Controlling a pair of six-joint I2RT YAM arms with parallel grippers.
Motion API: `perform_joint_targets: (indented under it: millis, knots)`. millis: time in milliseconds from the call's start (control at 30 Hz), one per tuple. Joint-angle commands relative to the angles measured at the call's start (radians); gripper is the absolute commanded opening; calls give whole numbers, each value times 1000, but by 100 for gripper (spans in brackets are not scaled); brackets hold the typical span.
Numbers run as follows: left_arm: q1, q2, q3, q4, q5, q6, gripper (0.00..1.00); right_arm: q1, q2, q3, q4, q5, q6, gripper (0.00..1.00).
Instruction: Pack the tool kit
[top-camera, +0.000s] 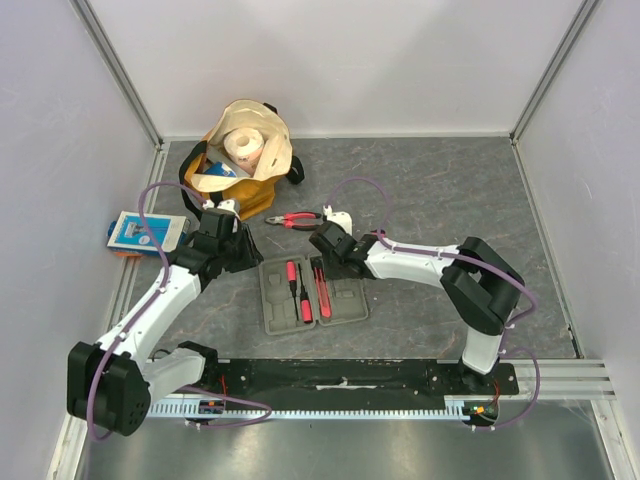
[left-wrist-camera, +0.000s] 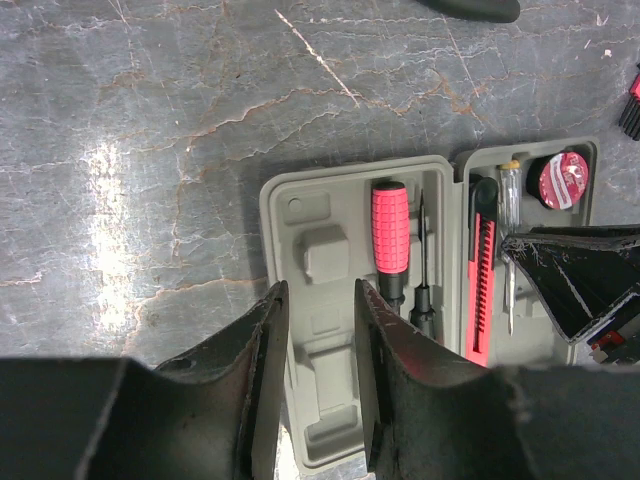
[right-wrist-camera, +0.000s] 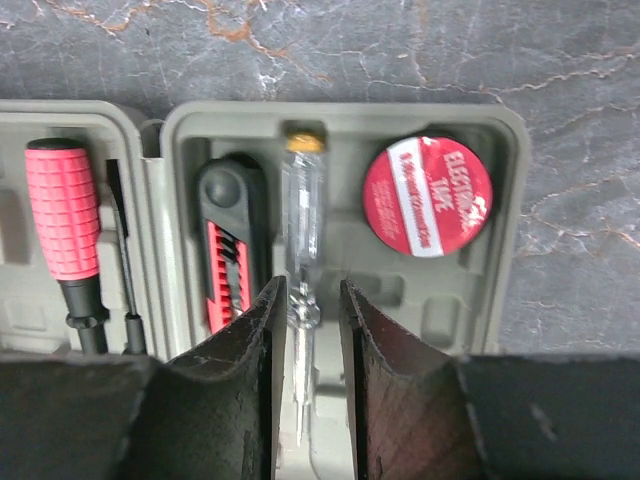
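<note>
Top external view: the open case (top-camera: 312, 293) lies flat mid-bench (top-camera: 450, 200), its long axis running left to right. In its left half a red screwdriver (left-wrist-camera: 391, 228) lies near to far, handle at the far end, with a thin blade (left-wrist-camera: 421, 250) just beside it. The right half holds a cutter (right-wrist-camera: 230, 250) and a clear screwdriver (right-wrist-camera: 302, 220), laid the same way, and a tape roll (right-wrist-camera: 427, 197) in the far right corner.

The left tool (left-wrist-camera: 320, 295) hangs just off the case's far left corner, fingers spread and holding nothing. The right tool (right-wrist-camera: 305, 290) straddles the clear screwdriver with its fingers narrowly apart; whether they pinch it cannot be told.

Pliers (top-camera: 293, 220) lie on the bench just behind the case, nose pointing left, between the two wrists. A bag (top-camera: 245, 150) sits farther back, and a packet (top-camera: 147, 231) lies at the left edge.
</note>
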Motion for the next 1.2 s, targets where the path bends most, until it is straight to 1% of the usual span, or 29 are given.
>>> perform_joint_targets:
  millis: [0, 167, 367, 467, 633, 900, 1167]
  knots:
    - [-4, -28, -9, 40, 18, -29, 39, 5, -53, 35, -48, 74, 25, 34]
    - [-3, -26, -10, 43, 26, -30, 39, 8, -65, 42, -68, 92, 17, 28]
    - [-3, -26, -12, 46, 38, -33, 39, 21, -34, 68, -66, 71, -15, 17]
    - [-4, -34, -14, 46, 34, -47, 40, 28, -22, 81, -66, 69, -24, 15]
    - [-3, -77, -35, 71, 31, -65, 44, 32, -10, 88, -65, 63, -36, 15]
    - [-3, -83, -33, 68, 32, -62, 45, 32, 41, 79, -73, 43, -41, 15]
    - [-4, -86, -33, 68, 38, -62, 45, 32, 98, 55, -76, -15, -49, 1]
